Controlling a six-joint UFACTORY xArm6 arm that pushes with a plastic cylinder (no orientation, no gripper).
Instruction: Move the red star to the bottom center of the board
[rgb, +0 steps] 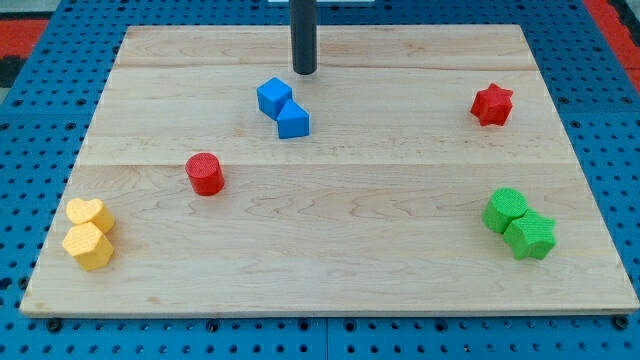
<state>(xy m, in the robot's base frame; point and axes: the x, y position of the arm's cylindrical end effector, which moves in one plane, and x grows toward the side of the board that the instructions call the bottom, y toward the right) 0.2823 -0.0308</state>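
Observation:
The red star (492, 104) lies near the board's right edge, in the upper right part of the view. My tip (304, 71) stands near the top centre of the board, far to the left of the star and just above and right of the blue blocks. The rod comes straight down from the view's top. The tip touches no block.
Two blue blocks (283, 107) sit together below the tip. A red cylinder (205, 173) is at centre left. A yellow heart (89, 213) and yellow hexagon (89, 246) lie at bottom left. Two green blocks (519, 224) lie at the right. The wooden board (330, 280) rests on a blue pegboard.

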